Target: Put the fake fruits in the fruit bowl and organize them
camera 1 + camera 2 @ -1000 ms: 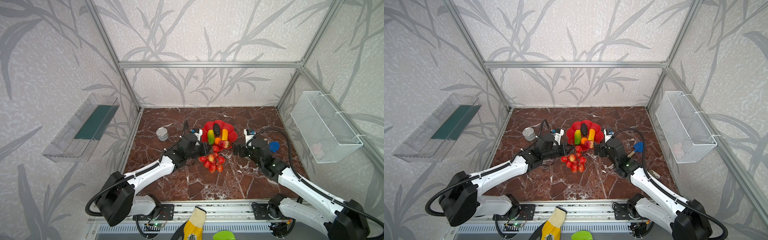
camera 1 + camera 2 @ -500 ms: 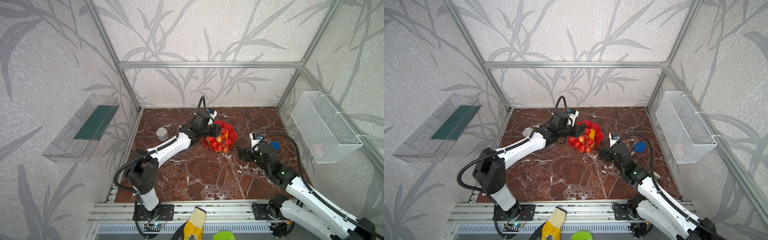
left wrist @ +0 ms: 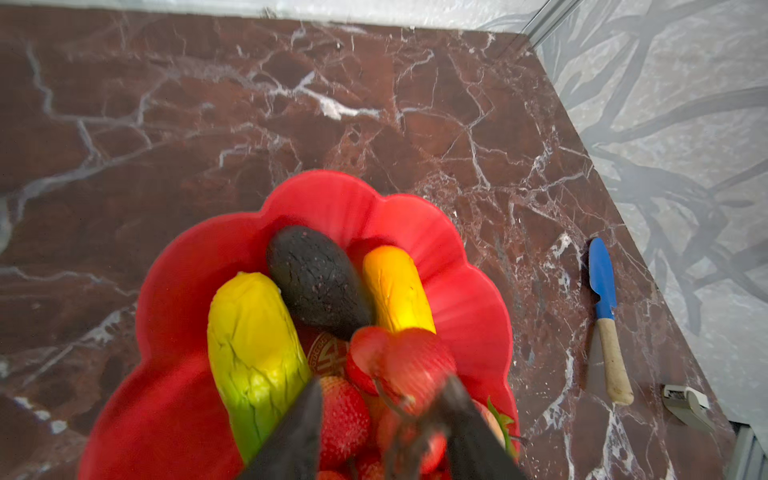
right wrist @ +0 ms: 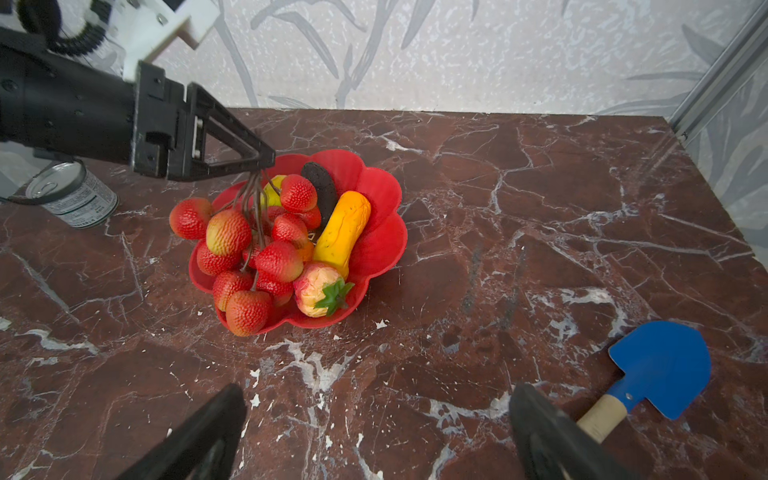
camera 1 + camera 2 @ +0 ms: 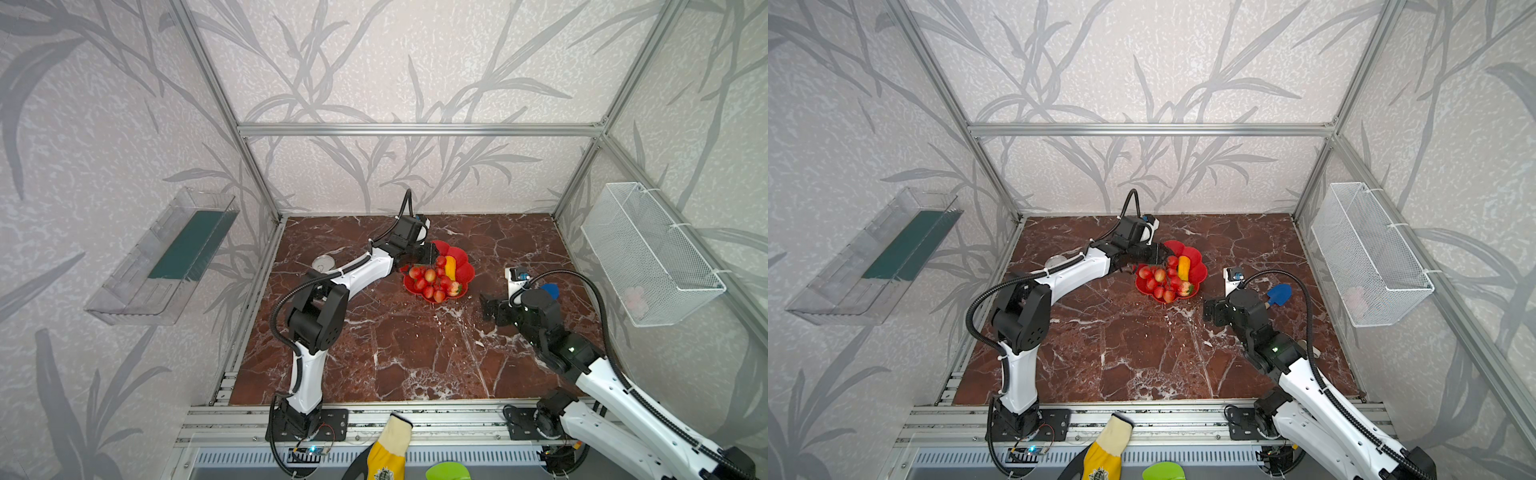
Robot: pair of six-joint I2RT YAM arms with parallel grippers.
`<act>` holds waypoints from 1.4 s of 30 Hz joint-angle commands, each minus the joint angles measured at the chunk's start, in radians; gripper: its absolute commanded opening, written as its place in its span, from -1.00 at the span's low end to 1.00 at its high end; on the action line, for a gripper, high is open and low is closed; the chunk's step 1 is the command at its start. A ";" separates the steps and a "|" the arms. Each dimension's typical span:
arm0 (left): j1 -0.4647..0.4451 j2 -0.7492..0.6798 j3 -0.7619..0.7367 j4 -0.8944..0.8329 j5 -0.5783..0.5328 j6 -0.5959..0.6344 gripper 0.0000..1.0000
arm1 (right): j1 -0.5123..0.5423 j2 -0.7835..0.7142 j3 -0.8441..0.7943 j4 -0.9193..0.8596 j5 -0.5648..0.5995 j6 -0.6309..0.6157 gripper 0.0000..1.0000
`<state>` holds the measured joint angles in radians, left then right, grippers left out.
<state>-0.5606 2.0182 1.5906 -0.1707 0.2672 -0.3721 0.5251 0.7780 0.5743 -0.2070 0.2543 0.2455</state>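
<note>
The red scalloped fruit bowl (image 5: 467, 270) (image 5: 1200, 270) (image 4: 382, 232) (image 3: 332, 187) sits mid-table. In it lie a yellow-green oblong (image 3: 253, 332), a dark oval (image 3: 316, 282), a yellow-orange oblong (image 4: 343, 232) and a red-yellow apple (image 4: 316, 289). The red berry cluster (image 4: 249, 249) (image 5: 430, 282) (image 5: 1160, 282) rests on the bowl's left side, one berry overhanging the rim. My left gripper (image 3: 382, 390) (image 4: 268, 160) (image 5: 430, 255) hovers over the cluster, jaws apart, the stem tops at its tip. My right gripper (image 4: 378, 399) (image 5: 484, 307) stands open and empty over bare table, right of the bowl.
A silver tin can (image 5: 323, 263) (image 4: 75, 199) stands left of the bowl behind my left arm. A blue toy shovel (image 4: 660, 365) (image 5: 1279, 294) lies beside my right wrist. A white wire basket (image 5: 648, 249) hangs on the right wall, a clear shelf (image 5: 166, 257) on the left.
My left gripper carried the berry cluster from the table in front up onto the bowl, and its jaws have opened. My right arm drew back to the right.
</note>
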 commanded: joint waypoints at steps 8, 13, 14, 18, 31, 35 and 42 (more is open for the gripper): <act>0.011 -0.398 -0.217 0.219 -0.246 0.159 0.99 | -0.020 0.054 0.001 0.078 0.001 -0.090 0.98; 0.017 -0.780 -0.716 0.569 -0.541 0.327 0.99 | -0.039 0.084 -0.028 0.162 0.056 -0.163 0.98; 0.020 -0.849 -0.805 0.614 -0.594 0.364 0.99 | -0.048 0.086 -0.043 0.187 0.082 -0.169 0.98; 0.110 -1.097 -1.144 0.668 -0.747 0.406 0.99 | -0.134 0.094 -0.159 0.395 0.119 -0.236 0.98; 0.478 -0.793 -1.366 1.016 -0.641 0.301 0.99 | -0.273 0.757 -0.322 1.421 0.157 -0.396 0.98; 0.520 -0.616 -1.298 1.121 -0.566 0.334 1.00 | -0.335 0.831 -0.321 1.444 -0.008 -0.357 0.98; 0.549 -0.495 -1.235 1.091 -0.540 0.311 0.99 | -0.385 0.821 -0.226 1.260 -0.190 -0.363 0.98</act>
<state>-0.0235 1.5513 0.3138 0.9165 -0.2825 -0.0467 0.1463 1.5932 0.3439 1.0119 0.1497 -0.1226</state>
